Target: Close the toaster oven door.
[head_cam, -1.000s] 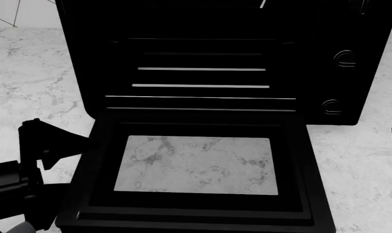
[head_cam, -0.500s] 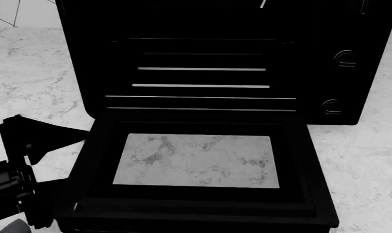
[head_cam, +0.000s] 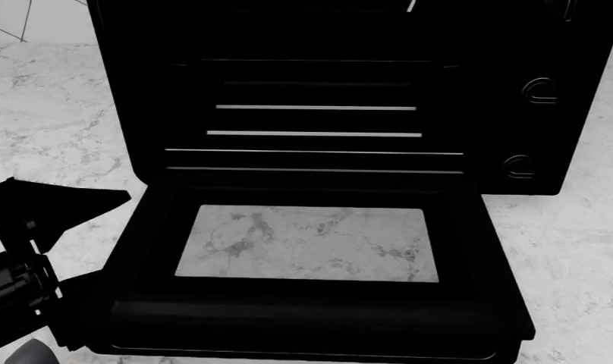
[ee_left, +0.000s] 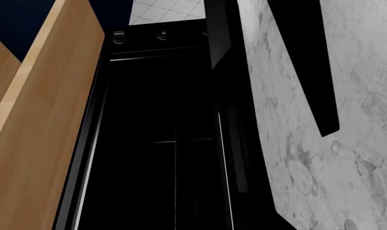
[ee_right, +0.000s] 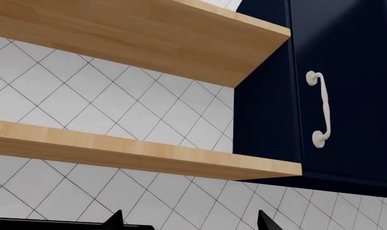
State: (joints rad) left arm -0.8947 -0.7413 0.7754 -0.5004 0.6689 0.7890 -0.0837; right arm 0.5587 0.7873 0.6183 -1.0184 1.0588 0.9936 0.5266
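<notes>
Partly raised off the counter (head_cam: 43, 114), the door (head_cam: 306, 303) leaves the oven (head_cam: 549, 45) open; left gripper (head_cam: 58, 227) beside it spread, holding nothing

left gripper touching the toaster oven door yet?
Cannot tell. In the head view the left gripper sits at the toaster oven door's left edge, black on black, with no clear gap or contact.

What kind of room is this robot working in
Most likely a home kitchen. A toaster oven sits on a marble counter, and the right wrist view shows a tiled wall, wooden shelves and a dark blue cabinet.
</notes>
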